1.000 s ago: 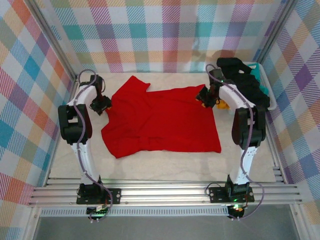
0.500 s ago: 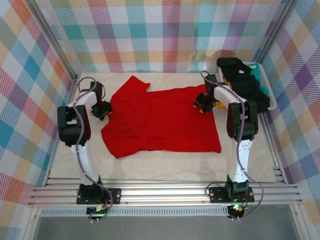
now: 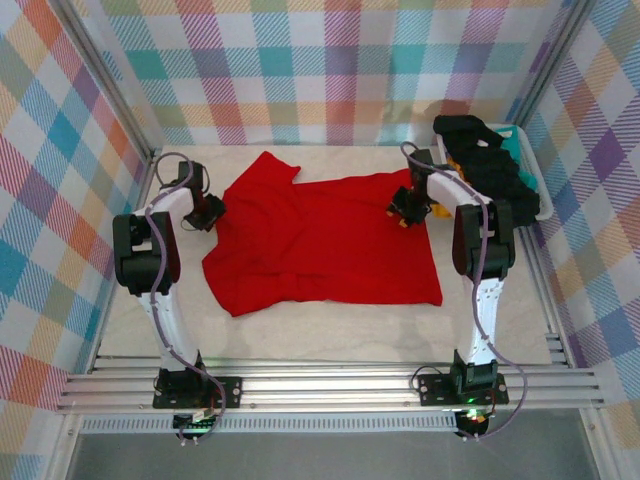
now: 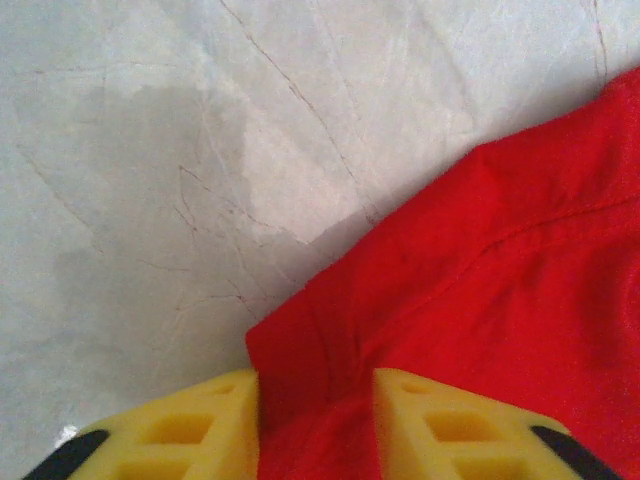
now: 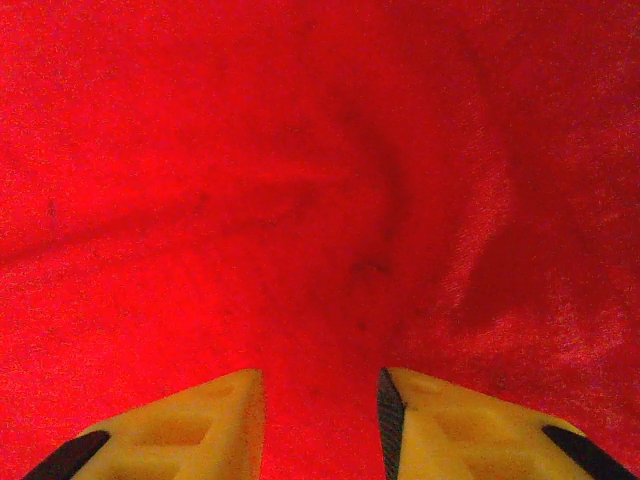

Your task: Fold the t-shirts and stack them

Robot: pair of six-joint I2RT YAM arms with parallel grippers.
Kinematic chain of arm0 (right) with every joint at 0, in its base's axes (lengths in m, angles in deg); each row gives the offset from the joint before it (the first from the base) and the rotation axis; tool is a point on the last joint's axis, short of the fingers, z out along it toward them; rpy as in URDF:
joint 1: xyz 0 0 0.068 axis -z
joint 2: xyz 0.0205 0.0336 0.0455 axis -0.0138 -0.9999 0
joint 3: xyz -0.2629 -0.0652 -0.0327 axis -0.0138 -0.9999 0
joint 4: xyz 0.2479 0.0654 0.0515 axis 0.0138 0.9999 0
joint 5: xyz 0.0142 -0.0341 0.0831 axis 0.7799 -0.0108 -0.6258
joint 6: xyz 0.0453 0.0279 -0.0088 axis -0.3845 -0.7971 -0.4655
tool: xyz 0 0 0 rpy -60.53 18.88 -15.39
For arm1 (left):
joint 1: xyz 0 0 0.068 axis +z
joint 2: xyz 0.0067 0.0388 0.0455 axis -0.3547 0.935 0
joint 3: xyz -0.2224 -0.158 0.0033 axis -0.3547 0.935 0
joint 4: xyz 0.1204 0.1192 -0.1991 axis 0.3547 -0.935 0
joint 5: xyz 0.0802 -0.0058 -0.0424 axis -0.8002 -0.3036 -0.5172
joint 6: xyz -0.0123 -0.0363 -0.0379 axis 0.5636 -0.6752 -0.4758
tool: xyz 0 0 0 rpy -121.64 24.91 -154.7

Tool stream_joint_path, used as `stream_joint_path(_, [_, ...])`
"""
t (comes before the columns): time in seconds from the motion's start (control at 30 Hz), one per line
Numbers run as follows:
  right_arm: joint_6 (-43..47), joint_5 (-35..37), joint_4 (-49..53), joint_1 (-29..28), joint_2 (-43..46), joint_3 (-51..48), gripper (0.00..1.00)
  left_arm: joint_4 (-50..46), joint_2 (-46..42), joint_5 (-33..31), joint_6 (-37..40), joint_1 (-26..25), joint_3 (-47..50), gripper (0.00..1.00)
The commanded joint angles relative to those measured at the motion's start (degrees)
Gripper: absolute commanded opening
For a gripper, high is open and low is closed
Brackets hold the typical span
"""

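Note:
A plain red t-shirt (image 3: 325, 240) lies spread across the middle of the table, one sleeve pointing to the back left. My left gripper (image 3: 208, 212) is at the shirt's left edge. Its yellow fingers (image 4: 200, 425) are closing on the red cloth (image 4: 315, 400) at a corner. My right gripper (image 3: 407, 207) presses down on the shirt's upper right edge. There its fingers (image 5: 450, 425) stand slightly apart, with flat red cloth (image 5: 320, 250) under the gap. Black shirts (image 3: 480, 155) and a bit of orange-yellow cloth (image 3: 447, 210) sit in the basket.
A white-and-teal basket (image 3: 528, 175) stands at the back right, against the right arm. Bare pale tabletop (image 3: 330, 335) lies in front of the shirt and to its left (image 4: 150, 150). Checked walls close in three sides.
Both grippers have come down onto the shirt's edges. The right one came straight down, and the left also moved slightly sideways. The shirt itself has not shifted.

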Motion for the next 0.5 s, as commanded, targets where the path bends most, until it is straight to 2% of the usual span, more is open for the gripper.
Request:
stream_joint_path(0.0, [0.8,1.6,1.9,0.2,-0.5,2.0,0.36,0.6,-1.9,0.4,0.6,0.5,1.2,0.27])
stream_joint_path(0.2, [0.4,5.5,4.9,0.7,-2.3,3.4,0.36,-0.9,-2.9,-1.0,1.2,0.6,-0.2,0.01])
stream_joint_path(0.33, [0.1,5.8,4.9,0.9,-3.6,3.0,0.36,-1.2,-4.2,-1.4,0.8,1.2,0.3,0.00])
stream_joint_path(0.47, [-0.3,5.7,5.4,0.9,-5.2,2.8,0.35,0.9,-5.8,0.7,-2.0,3.6,2.6,0.00])
